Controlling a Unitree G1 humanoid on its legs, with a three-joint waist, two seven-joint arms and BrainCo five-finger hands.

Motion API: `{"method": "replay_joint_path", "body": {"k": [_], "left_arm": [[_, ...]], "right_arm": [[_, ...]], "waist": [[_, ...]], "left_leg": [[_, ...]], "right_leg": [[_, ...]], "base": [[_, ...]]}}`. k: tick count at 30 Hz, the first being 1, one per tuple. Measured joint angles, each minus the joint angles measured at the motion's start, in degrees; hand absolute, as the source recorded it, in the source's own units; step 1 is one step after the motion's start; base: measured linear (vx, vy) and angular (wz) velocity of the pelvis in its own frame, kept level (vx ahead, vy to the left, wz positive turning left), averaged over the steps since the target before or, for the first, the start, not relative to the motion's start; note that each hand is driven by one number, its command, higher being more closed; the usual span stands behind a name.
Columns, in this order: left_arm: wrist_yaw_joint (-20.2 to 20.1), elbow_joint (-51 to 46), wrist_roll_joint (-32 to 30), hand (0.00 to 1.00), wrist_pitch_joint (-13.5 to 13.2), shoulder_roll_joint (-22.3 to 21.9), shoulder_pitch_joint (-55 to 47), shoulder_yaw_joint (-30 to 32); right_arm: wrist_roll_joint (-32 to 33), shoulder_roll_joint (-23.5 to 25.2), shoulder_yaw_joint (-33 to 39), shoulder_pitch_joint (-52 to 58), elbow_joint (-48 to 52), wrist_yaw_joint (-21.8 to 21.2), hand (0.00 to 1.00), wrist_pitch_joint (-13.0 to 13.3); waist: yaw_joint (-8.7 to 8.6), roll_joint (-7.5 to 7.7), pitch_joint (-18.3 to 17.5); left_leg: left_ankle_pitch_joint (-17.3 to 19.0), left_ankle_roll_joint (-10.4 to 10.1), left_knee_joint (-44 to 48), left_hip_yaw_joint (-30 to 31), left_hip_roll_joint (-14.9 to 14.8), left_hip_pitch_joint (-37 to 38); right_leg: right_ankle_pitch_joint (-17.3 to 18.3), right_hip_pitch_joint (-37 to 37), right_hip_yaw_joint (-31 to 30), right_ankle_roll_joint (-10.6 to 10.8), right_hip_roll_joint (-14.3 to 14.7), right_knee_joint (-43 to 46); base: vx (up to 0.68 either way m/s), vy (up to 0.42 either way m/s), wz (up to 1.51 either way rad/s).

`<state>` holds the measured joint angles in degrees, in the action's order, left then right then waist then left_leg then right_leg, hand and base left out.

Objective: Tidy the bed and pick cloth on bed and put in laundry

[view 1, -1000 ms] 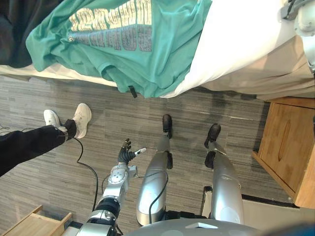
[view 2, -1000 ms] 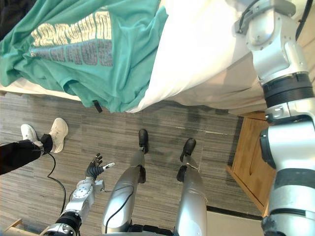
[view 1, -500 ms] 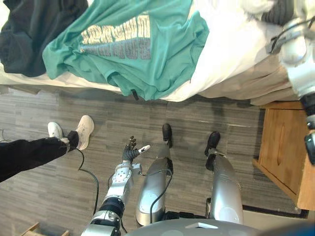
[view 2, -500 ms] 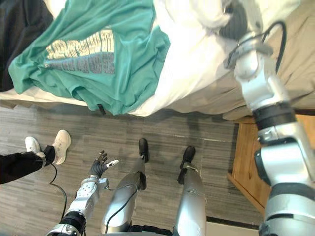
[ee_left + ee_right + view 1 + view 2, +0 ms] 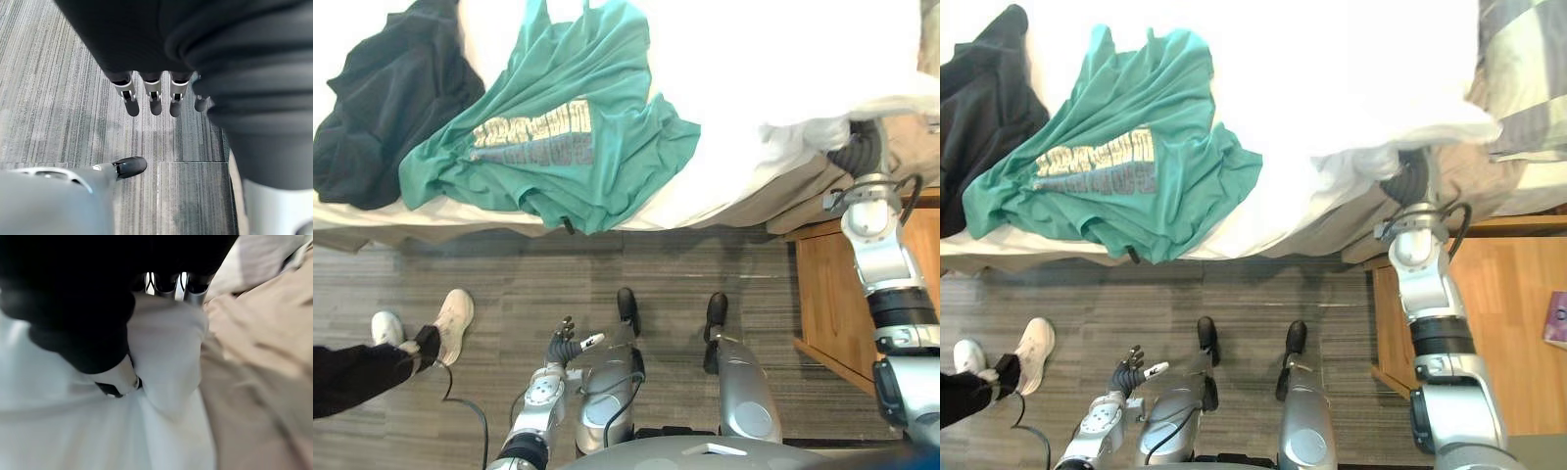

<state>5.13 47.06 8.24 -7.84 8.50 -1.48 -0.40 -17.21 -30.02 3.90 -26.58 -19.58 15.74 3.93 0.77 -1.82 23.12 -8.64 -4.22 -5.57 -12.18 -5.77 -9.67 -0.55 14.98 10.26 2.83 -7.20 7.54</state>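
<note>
A teal T-shirt (image 5: 558, 137) with a grey print lies crumpled on the white sheet (image 5: 773, 69) of the bed, its hem hanging over the near edge. A black garment (image 5: 391, 117) lies to its left. At the bed's near right corner my right hand (image 5: 858, 155) is shut on a bunched fold of the white sheet (image 5: 166, 342), the thumb (image 5: 116, 382) pressed against the cloth. My left hand (image 5: 570, 345) hangs low over the floor, far from the bed, fingers (image 5: 152, 95) straight and holding nothing.
A wooden nightstand (image 5: 837, 294) stands right of the bed, with a purple item (image 5: 1555, 318) on it. A checked pillow (image 5: 1528, 78) lies at the bed's right end. A person's legs in white shoes (image 5: 450, 318) stand on the grey plank floor (image 5: 538, 264) at the left.
The camera has moved and takes in more of the bed. My right hand has come back toward the bed's near right corner with the white sheet in it. The left hand stays low.
</note>
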Motion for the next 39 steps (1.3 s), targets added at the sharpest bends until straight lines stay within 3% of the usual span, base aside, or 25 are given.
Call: {"method": "replay_joint_path", "body": {"k": [4, 13, 18, 21, 29, 30, 35, 39], "left_arm": [[0.0, 1.5, -1.1, 0.00, 0.1, 0.2, -0.1, 1.1], [0.1, 4.3, -3.3, 0.00, 1.5, -1.9, -3.0, 5.9], [0.2, 5.1, -4.6, 0.00, 2.4, -4.3, -4.8, 10.2], [0.2, 5.4, -5.1, 0.00, 2.5, -5.1, -4.8, 12.1], [0.2, 5.4, -5.5, 0.00, 2.7, -7.1, -6.6, 14.5], [0.2, 5.3, -5.5, 0.00, 2.8, -7.1, -7.4, 14.6], [0.2, 4.8, -5.6, 0.00, 3.3, -6.2, -9.1, 16.0], [0.1, 5.0, -5.6, 0.00, 3.6, -5.3, -9.8, 15.9]], "right_arm": [[-0.1, 1.4, 0.7, 5.1, 0.1, -0.6, 0.00, 0.2], [0.1, 16.6, 7.0, 16.0, 0.4, -0.8, 0.00, 1.4], [2.5, 25.1, 7.9, 30.6, -5.2, -1.8, 0.00, -2.9], [4.2, 26.7, 10.6, 34.6, -5.2, -1.8, 0.00, -3.7], [7.0, 26.7, 17.3, 39.5, -1.3, -1.2, 0.00, -5.3], [7.1, 26.7, 18.1, 40.2, 1.6, -1.2, 1.00, -5.6], [7.6, 25.4, 20.7, 39.0, 11.8, -0.4, 1.00, -5.6], [15.3, 21.1, 21.6, 32.8, 12.7, 0.0, 1.00, -4.1]], "waist": [[-0.18, 0.33, -1.9], [-0.40, 0.75, -7.1], [-0.44, 1.87, -10.5], [-1.39, 1.61, -10.7], [-1.36, 1.59, -14.8], [-1.24, 1.62, -15.2], [-1.27, 1.99, -15.8], [-1.34, 2.29, -15.9]], "left_leg": [[0.8, -0.1, 0.0, -0.2, 0.1, 1.4], [4.2, -0.4, 0.0, -3.0, -0.2, 7.3], [6.1, -1.0, 0.0, -5.8, -0.7, 10.4], [6.5, -1.3, 0.0, -7.7, -0.8, 12.2], [7.5, -1.2, -0.2, -9.8, -1.5, 13.7], [7.8, -1.1, -0.3, -10.2, -1.5, 13.7], [8.3, -0.9, -0.3, -10.9, -1.5, 13.4], [7.9, -0.8, -0.3, -10.6, -1.3, 12.6]], "right_leg": [[0.2, -1.6, -0.1, 0.2, 0.0, -0.7], [2.1, -6.6, -1.8, 0.6, 0.5, -1.6], [3.5, -8.6, -3.4, 0.8, 0.5, -1.6], [3.6, -9.6, -4.0, 0.9, 0.5, -1.6], [3.8, -10.5, -4.6, 0.6, 1.1, -1.6], [3.8, -10.5, -4.8, 0.6, 1.1, -1.6], [3.7, -10.5, -4.9, 0.7, 1.0, -2.3], [3.2, -10.1, -4.8, 0.9, 0.9, -3.1]], "base": [[0.09, 0.010, -0.04], [0.09, 0.008, -0.12], [0.14, 0.003, -0.20], [0.07, 0.007, -0.31], [0.01, -0.002, -0.07], [-0.03, 0.008, -0.02], [0.00, 0.002, -0.01], [0.05, -0.002, 0.02]]}}
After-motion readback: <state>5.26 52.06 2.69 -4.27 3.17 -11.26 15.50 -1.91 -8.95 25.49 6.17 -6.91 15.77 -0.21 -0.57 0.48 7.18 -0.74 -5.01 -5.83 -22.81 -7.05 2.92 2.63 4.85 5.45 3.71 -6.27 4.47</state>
